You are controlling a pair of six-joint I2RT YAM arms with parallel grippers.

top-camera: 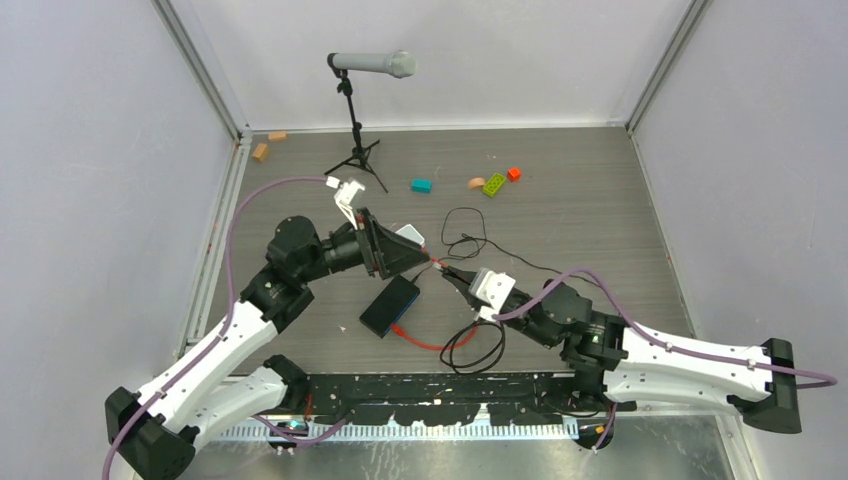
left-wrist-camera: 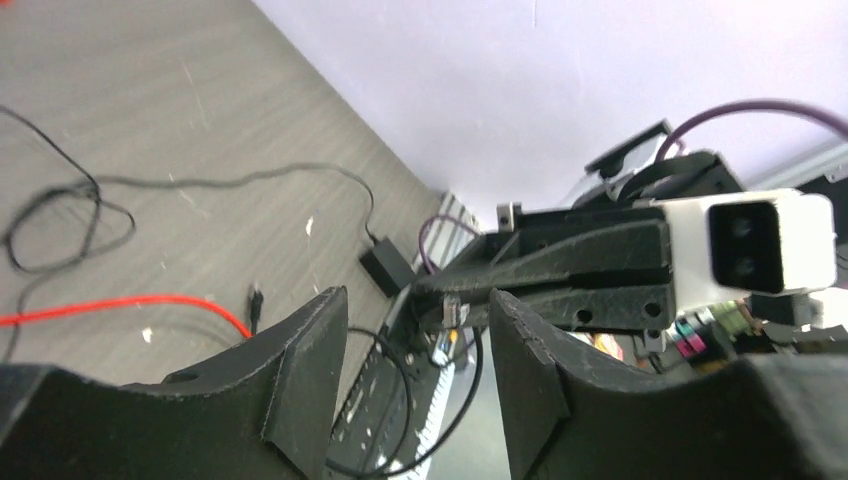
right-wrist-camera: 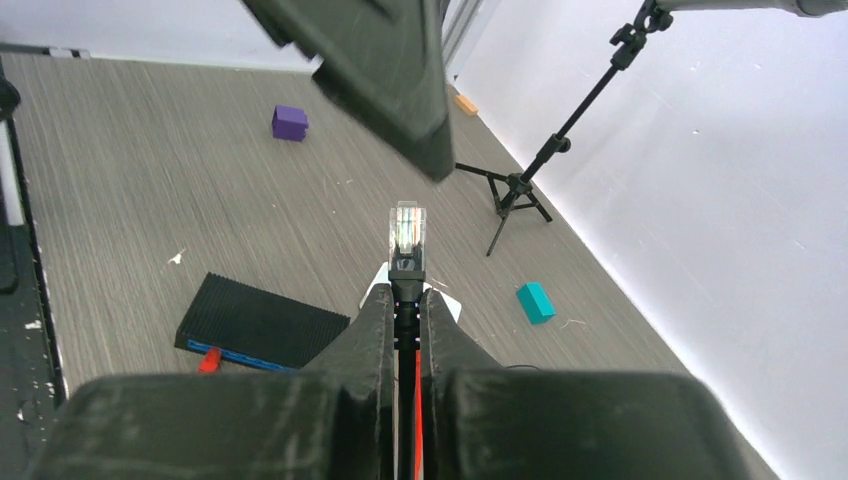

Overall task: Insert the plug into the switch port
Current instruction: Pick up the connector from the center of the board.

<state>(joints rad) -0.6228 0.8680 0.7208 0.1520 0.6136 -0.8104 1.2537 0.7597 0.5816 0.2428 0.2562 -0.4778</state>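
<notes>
My right gripper (right-wrist-camera: 405, 292) is shut on the black boot of the plug (right-wrist-camera: 406, 228), whose clear tip sticks out past the fingertips, up in the air. The thin black cable (right-wrist-camera: 418, 440) runs back between the fingers. In the top view the plug (top-camera: 438, 266) hangs between both grippers. My left gripper (left-wrist-camera: 420, 345) is open, its jaws standing either side of the plug (left-wrist-camera: 452, 310) without touching it. The flat black switch (top-camera: 390, 305) lies on the table below. The switch port lies along its blue edge (right-wrist-camera: 250, 357), where a red connector (right-wrist-camera: 208, 360) sits at one end.
A white rounded box (top-camera: 410, 235) lies behind the left gripper. A microphone stand (top-camera: 355, 150) stands at the back. Small blocks are scattered about: teal (top-camera: 421, 185), green (top-camera: 494, 184), purple (right-wrist-camera: 290, 122). Black cables (top-camera: 465, 235) loop on the table, and a coil (top-camera: 475, 345) lies near the front.
</notes>
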